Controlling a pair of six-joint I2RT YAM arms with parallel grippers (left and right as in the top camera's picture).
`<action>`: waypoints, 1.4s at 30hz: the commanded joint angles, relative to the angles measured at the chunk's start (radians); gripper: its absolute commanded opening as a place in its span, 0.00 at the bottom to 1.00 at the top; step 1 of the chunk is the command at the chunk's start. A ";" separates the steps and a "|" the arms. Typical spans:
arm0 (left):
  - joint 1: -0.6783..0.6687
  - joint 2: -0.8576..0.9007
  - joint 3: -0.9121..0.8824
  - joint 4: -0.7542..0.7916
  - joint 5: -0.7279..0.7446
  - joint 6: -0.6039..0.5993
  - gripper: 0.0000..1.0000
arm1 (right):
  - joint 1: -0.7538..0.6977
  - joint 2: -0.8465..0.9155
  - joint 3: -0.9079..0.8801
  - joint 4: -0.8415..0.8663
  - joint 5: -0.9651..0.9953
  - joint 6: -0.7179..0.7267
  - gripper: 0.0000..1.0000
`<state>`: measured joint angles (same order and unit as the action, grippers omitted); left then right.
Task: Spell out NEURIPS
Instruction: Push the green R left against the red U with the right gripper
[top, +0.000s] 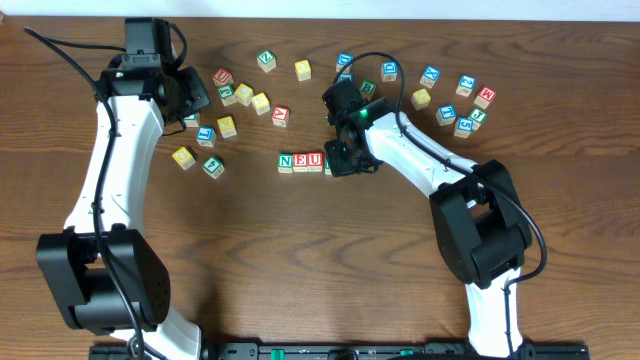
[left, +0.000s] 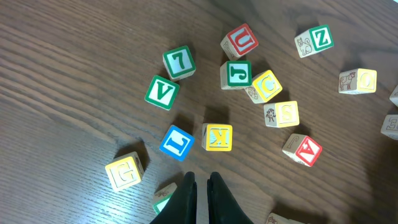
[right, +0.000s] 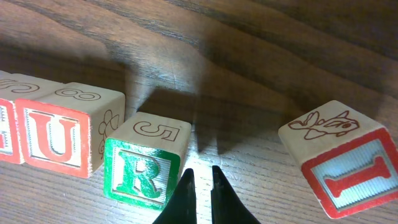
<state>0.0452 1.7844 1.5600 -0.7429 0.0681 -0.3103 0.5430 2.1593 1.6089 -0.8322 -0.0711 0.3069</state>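
Wooden cubes N (top: 286, 162), E (top: 300, 162), U (right: 55, 142) and R (right: 142, 171) form a row at the middle of the table (top: 300, 280). Your right gripper (right: 200, 183), clenched and empty, sits just beside R. The I cube (right: 351, 177) lies skewed nearby, so I seems next: open, straddle it, square it against R. Your left gripper (left: 200, 186), clenched and empty, hovers over loose cubes (left: 217, 137) toward the far left corner. Nothing blocks the gap.
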 joint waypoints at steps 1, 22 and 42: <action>0.002 0.007 -0.008 0.000 -0.017 0.002 0.08 | 0.005 0.017 -0.003 0.001 -0.003 0.015 0.04; 0.002 0.007 -0.008 0.000 -0.017 0.002 0.08 | 0.028 0.014 0.017 -0.068 -0.059 0.022 0.05; 0.002 0.008 -0.008 0.000 -0.016 0.002 0.09 | 0.028 0.014 0.017 -0.016 -0.060 0.022 0.04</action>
<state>0.0452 1.7844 1.5600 -0.7429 0.0681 -0.3103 0.5671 2.1593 1.6093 -0.8497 -0.1238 0.3119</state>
